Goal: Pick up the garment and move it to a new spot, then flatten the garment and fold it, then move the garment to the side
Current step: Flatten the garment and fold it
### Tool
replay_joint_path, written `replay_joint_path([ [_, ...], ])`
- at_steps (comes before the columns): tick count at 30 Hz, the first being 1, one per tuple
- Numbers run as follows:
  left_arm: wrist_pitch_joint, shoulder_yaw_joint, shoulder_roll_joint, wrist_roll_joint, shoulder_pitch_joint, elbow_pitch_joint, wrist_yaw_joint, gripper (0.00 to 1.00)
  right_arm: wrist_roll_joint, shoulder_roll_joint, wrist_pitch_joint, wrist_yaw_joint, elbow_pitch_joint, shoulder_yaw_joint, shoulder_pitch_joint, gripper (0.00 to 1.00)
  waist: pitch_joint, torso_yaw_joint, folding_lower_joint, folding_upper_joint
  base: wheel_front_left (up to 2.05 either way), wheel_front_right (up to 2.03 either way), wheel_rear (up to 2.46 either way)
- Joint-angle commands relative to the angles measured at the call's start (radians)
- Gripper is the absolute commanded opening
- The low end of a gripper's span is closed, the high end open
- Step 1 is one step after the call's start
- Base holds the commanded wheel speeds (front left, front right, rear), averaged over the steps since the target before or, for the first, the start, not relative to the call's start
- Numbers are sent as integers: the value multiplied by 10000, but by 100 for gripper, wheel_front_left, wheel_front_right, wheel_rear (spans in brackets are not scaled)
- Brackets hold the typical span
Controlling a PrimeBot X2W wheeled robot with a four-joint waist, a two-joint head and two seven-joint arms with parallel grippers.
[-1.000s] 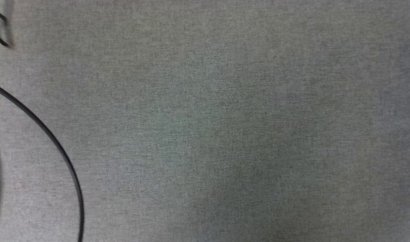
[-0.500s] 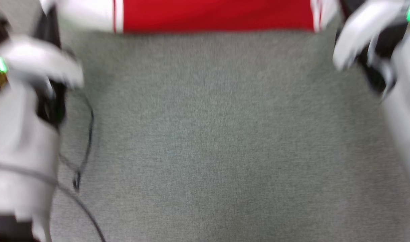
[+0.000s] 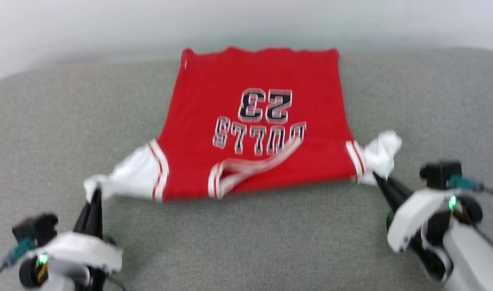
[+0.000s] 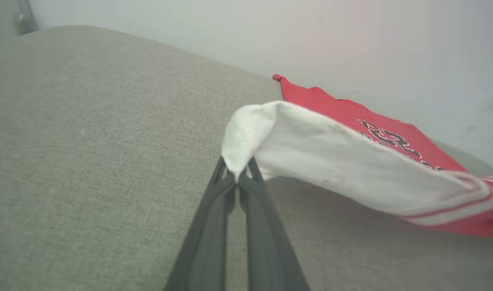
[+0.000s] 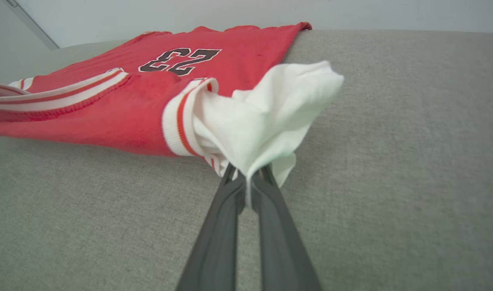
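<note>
The garment [image 3: 254, 121], a red shirt with white sleeves and an upside-down "23", lies spread on the grey surface, hem at the far edge, neck trim toward me. My left gripper [image 3: 95, 193] is shut on the tip of the left white sleeve [image 4: 246, 133], which stretches taut to the red body [image 4: 376, 125]. My right gripper [image 3: 375, 174] is shut on the bunched right white sleeve [image 5: 270, 117], beside the red body [image 5: 109, 105]. Both sleeves are lifted a little off the surface.
A grey fabric surface [image 3: 246, 242] spreads under everything, with open room in front of the garment and on both sides. A pale wall [image 3: 246, 20] rises behind the far edge. My white forearms sit at the lower corners.
The head camera has swung up from bare grey fabric to the whole shirt. Whether the arms moved cannot be told from the blurred earlier frames.
</note>
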Motion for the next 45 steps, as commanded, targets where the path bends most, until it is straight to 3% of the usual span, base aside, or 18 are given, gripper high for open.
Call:
replay_joint_path([
  [1,-59,51,-6,-10,624,-309,155,0,155,-54,-23,-10,-188,-148,724,0,-699,-12,3,0,0,0,0],
  [10,510,-276,-57,338,3302,-2270,1015,0,-216,277,29,-10,-1197,-1128,3733,2,-1331,87,3,0,0,0,0],
  [11,630,-357,-76,427,3705,-2646,1210,0,-497,413,111,-10,-1308,-1391,4256,17,-1368,109,3,0,0,0,0],
  [12,630,-357,-76,427,3705,-2646,1210,0,-497,413,111,-10,-1308,-1391,4256,17,-1368,109,3,0,0,0,0],
  [14,765,-540,-102,568,4085,-3122,1377,0,-832,691,271,-10,-1428,-1807,4849,42,-1386,172,3,0,0,0,0],
  [15,810,-614,-120,586,4147,-3241,1403,0,-917,809,340,-10,-1482,-1914,4973,85,-1383,191,3,0,0,0,0],
  [16,837,-665,-152,607,4181,-3369,1414,0,-1016,884,360,-9,-1555,-2012,5059,100,-1373,211,3,0,0,0,0],
  [21,826,-897,-151,846,4164,-3798,1474,0,-1123,1139,314,-9,-2190,-2370,5179,100,-1314,347,3,0,0,0,0],
  [26,748,-1101,-204,1056,3985,-4316,1541,0,-1093,1206,113,-7,-3288,-3438,4976,100,-1173,596,3,0,0,0,0],
  [32,731,-1315,-231,1276,3617,-5081,1578,0,-1051,766,902,-7,-3543,-4908,3529,100,-519,1104,3,0,0,0,0],
  [39,529,-1647,-410,1499,2842,-5654,1374,0,-861,-73,2945,-7,-2537,-5430,694,100,793,1893,3,0,0,0,0],
  [45,326,-1950,-644,1587,2191,-5848,1080,0,-840,-765,5673,-7,-1275,-5302,-1640,100,1758,2554,3,0,0,0,0],
])
